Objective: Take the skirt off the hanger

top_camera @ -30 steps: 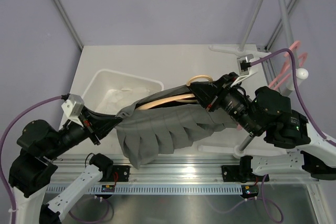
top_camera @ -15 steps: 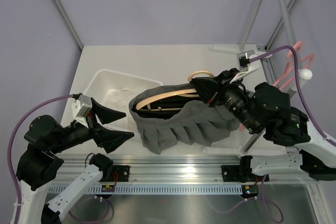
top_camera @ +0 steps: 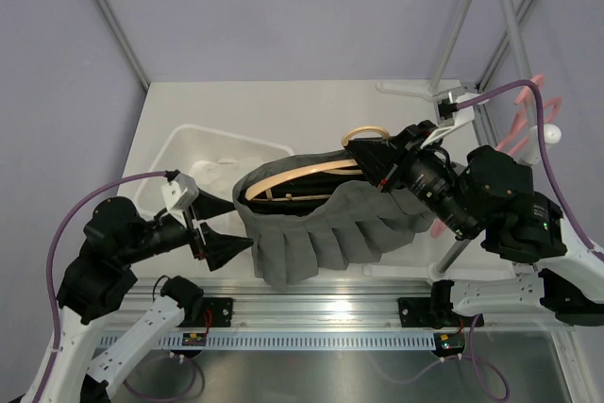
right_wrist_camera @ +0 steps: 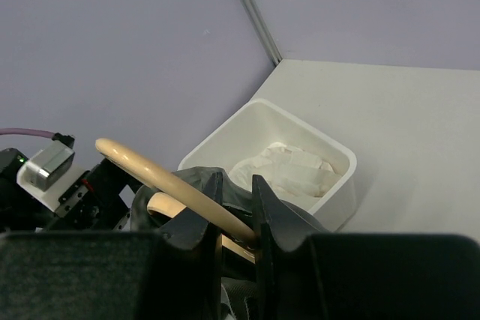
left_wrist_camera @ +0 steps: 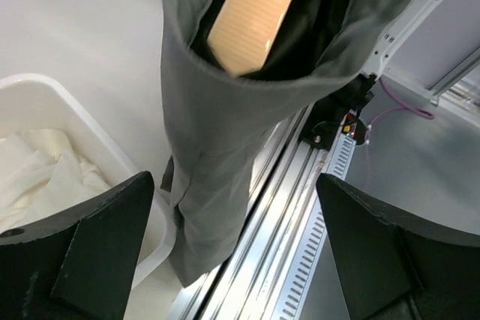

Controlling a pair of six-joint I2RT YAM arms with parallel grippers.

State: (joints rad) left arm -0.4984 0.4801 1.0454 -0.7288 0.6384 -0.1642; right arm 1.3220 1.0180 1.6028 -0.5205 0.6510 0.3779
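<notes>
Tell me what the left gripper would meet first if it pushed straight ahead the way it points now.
Most likely the grey skirt. In the wrist view its hanging end lies dead ahead of the left gripper, framed by the open fingers, with the hanger end inside it. How near it is stays unclear.

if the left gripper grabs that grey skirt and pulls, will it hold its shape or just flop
Probably floppy: the skirt hangs in soft folds below the hanger. Likely light, as the right gripper alone carries hanger and skirt. It may snag when pulled, since it wraps around the hanger's end.
</notes>
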